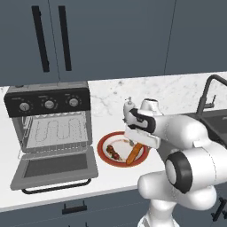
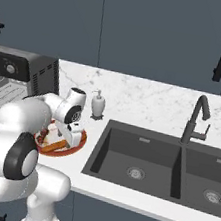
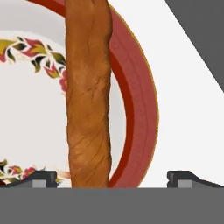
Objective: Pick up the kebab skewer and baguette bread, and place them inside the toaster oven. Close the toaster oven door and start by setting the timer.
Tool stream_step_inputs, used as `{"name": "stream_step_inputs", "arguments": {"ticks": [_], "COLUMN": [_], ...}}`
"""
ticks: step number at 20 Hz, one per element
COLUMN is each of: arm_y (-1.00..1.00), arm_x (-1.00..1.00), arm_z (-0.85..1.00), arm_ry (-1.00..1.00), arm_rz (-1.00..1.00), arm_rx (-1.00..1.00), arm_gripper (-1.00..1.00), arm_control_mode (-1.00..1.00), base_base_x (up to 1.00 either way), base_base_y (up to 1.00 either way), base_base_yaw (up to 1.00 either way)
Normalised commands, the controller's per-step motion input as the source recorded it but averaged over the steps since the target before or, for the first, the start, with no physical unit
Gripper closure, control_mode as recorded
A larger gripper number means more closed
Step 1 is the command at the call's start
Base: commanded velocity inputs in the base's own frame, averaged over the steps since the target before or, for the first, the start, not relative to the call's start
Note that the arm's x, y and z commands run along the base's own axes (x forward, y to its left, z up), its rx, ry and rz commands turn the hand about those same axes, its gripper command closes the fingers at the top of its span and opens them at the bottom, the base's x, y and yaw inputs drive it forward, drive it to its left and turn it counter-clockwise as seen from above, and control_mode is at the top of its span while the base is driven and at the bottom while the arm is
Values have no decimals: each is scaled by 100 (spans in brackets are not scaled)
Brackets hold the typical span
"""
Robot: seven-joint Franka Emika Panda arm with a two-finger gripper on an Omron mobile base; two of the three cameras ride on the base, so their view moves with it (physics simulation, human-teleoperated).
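My jaws stand released astride the long orange-brown baguette bread [image 3: 89,96], which sits off-centre toward one tip. I judge a sideways shift to centre it advisable before clenching.

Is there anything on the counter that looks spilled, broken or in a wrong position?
Nothing stands out. The baguette bread and the kebab skewer lie on the plate, and the toaster oven door is open flat.

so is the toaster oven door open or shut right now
Open. The toaster oven door lies dropped flat on the counter, handle toward the front, and the wire rack inside the toaster oven is exposed.
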Motion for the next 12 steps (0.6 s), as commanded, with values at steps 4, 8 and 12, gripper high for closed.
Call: {"name": "stream_step_inputs", "arguments": {"ticks": [4, 8, 12], "arm_y": [5, 8, 1], "arm_x": [39, 12, 3], "arm_z": [-13, -37, -26], "arm_ry": [0, 1, 1], "arm_rz": [-12, -10, -9], "arm_rx": [-3, -5, -4], "arm_gripper": [-100, -100, -100], "arm_control_mode": [-100, -100, -100], "base_base_x": [0, 0, 0], "base_base_y": [0, 0, 0], "base_base_yaw": [0, 0, 0]}}
